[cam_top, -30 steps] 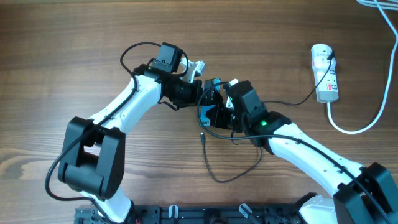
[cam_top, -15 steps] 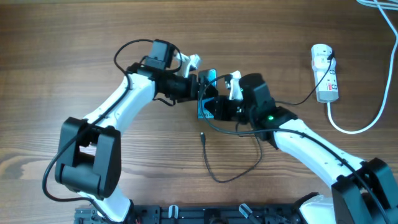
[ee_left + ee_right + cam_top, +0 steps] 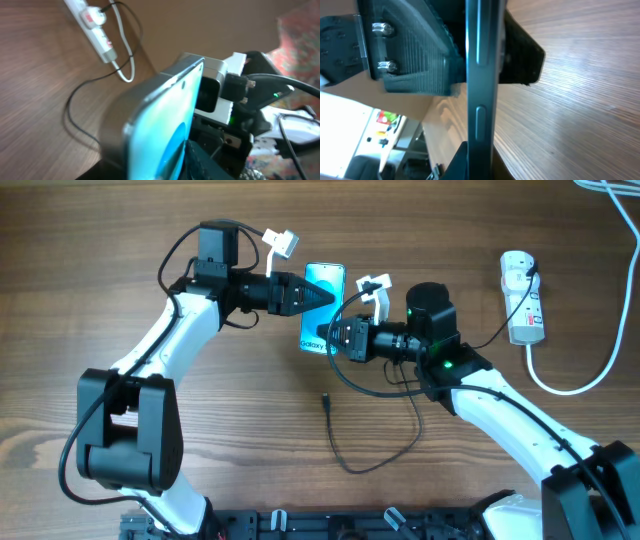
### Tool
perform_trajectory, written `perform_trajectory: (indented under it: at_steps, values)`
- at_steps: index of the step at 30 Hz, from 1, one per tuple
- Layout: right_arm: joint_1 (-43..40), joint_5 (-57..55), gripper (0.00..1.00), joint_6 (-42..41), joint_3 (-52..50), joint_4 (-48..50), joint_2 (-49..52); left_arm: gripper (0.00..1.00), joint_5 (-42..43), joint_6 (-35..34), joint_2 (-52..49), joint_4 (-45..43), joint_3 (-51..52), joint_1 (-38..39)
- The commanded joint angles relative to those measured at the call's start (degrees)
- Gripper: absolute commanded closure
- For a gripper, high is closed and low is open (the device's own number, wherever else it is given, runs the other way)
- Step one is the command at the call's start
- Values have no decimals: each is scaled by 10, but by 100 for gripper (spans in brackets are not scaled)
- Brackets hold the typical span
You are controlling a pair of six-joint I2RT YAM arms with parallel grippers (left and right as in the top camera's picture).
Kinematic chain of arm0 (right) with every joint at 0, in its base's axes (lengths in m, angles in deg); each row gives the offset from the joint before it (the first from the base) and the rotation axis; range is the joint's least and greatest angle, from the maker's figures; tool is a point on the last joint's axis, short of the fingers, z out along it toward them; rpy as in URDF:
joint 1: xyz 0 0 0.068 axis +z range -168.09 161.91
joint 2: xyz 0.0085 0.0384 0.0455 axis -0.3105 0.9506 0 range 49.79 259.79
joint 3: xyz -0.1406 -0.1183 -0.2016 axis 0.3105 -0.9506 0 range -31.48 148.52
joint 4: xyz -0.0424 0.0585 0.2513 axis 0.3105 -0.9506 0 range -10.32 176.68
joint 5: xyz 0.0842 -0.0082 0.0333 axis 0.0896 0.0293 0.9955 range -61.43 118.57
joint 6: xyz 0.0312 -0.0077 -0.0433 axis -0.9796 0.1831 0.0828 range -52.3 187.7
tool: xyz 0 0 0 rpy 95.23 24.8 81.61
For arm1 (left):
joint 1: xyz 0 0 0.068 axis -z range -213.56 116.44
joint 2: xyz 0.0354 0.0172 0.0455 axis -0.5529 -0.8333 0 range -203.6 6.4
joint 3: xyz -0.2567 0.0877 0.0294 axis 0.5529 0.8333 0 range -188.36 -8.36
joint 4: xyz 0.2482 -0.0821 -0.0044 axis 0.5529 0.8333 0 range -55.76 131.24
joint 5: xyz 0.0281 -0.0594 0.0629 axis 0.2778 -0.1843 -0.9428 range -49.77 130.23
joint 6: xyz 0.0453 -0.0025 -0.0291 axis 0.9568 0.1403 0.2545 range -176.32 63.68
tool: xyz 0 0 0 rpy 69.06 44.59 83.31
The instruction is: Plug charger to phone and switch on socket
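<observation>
Above desk (image 3: 100, 240), centre: phone (image 3: 330, 277) sat pinched in right hand; left hand (image 3: 324, 298) closing on upper half, right hand (image 3: 336, 340) on lower edge. Judged light, rigid, slick, breakable; grip flat faces.

Slack charger (image 3: 352, 470) loop (flat) beneath raised phone (image 3: 322, 290)

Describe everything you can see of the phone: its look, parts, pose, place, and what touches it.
The phone is a slim rectangle with a turquoise screen, dark text near one end, a silvery rim and buttons on one edge. It is mid-table between the arms, apparently lifted. The right gripper is clamped on its text end; the left gripper straddles its middle, contact unclear.
</observation>
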Motion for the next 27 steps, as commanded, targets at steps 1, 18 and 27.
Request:
perform_trajectory:
  at_steps: [1, 18, 27]
  values:
    - [7, 15, 96, -18, 9, 22, 4, 74, 91, 0, 21, -7, -2, 12]
    - [-38, 33, 96, -19, 9, 38, 4, 87, 91, -10, 92, 21, -2, 14]
    - [-38, 35, 34, -33, 9, 36, 4, 96, 91, -44, 94, 25, -2, 19]
